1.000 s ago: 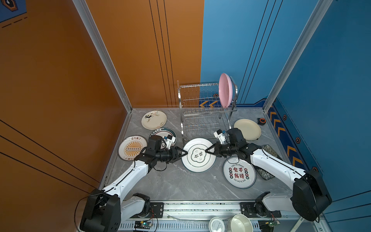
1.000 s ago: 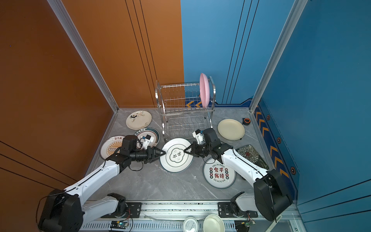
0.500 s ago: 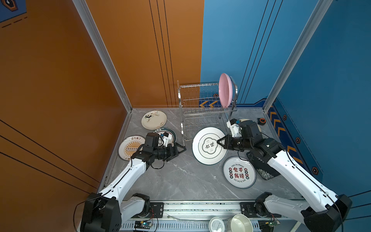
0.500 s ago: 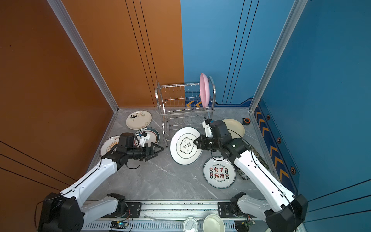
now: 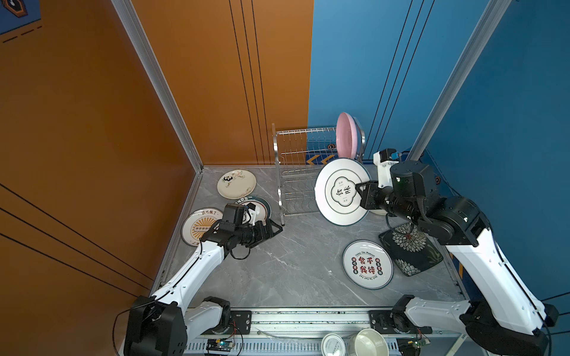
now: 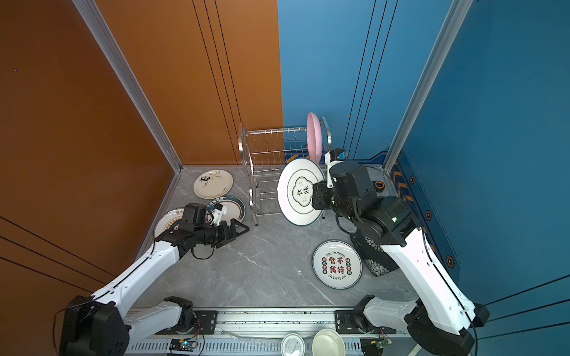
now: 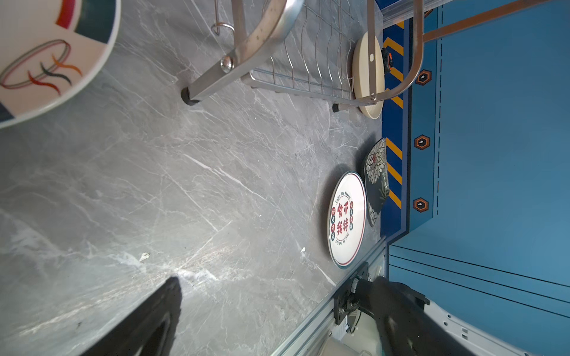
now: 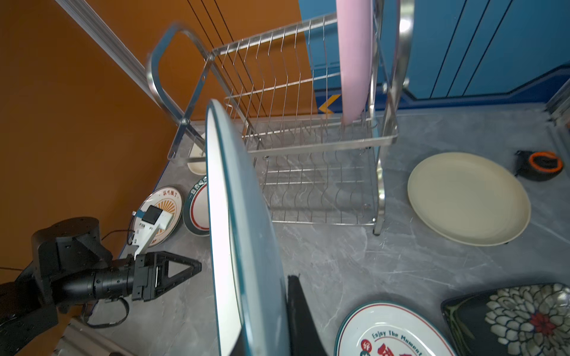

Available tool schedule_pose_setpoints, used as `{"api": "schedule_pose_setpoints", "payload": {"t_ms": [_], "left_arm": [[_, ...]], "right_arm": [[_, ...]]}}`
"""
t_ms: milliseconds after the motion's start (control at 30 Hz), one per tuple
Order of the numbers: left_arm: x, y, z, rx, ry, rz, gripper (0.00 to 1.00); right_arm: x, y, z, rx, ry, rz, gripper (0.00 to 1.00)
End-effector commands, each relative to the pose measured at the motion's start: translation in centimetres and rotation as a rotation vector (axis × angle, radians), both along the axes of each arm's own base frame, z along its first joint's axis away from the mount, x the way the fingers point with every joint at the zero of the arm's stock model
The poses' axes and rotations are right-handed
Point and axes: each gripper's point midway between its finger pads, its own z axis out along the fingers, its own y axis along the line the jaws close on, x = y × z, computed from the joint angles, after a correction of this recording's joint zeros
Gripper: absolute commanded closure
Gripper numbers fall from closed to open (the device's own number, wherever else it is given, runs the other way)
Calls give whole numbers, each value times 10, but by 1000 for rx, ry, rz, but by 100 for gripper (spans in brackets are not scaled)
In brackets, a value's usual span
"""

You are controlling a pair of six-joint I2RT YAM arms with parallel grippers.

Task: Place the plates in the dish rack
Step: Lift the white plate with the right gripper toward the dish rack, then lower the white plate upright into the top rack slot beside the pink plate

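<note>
I read 食味 in black on the upright white teal-rimmed round plate [image 5: 342, 191]. White red-ringed round plate [image 5: 367, 265] flat on bench [image 5: 293, 262]: red 食不我待, "Enjoy The Moment". Orange sunburst plate [image 5: 199, 228]: red characters, partly readable.

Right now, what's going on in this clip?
The right gripper holds a white dark-rimmed plate roughly upright by its rim, lifted off the table in front of the dish rack. A pink plate already stands in the rack's top tier. The left gripper is open and empty, low beside the rack. Other plates, like the red-lettered plate, lie flat on the table.
</note>
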Motion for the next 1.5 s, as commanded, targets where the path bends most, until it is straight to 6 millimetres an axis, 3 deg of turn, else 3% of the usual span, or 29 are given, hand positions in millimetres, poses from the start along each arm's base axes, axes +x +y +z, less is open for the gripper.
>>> {"api": "schedule_pose_setpoints", "payload": {"t_ms": [0,300,500,867,1033,1067,1467], "left_arm": [[3,6,-1,47,-8,8,2],[1,11,-6,71,-5,22,2],[0,11,-8,75,-2,24,2],[-2,11,-10,77,2,23,2],[-3,11,-11,77,4,24,2],[-3,11,-10,78,3,24,2],[-6,11,-15,80,16,27,2]], "right_arm": [[13,-19,36,-133,-128,-138,100],[56,1,104,-346,-364,-320,100],[87,22,119,-398,-465,-407,100],[160,26,91,-460,-469,-506,100],[182,26,74,-457,-449,-512,100],[192,14,70,-465,-437,-541,100],[220,9,44,-465,-397,-547,100]]}}
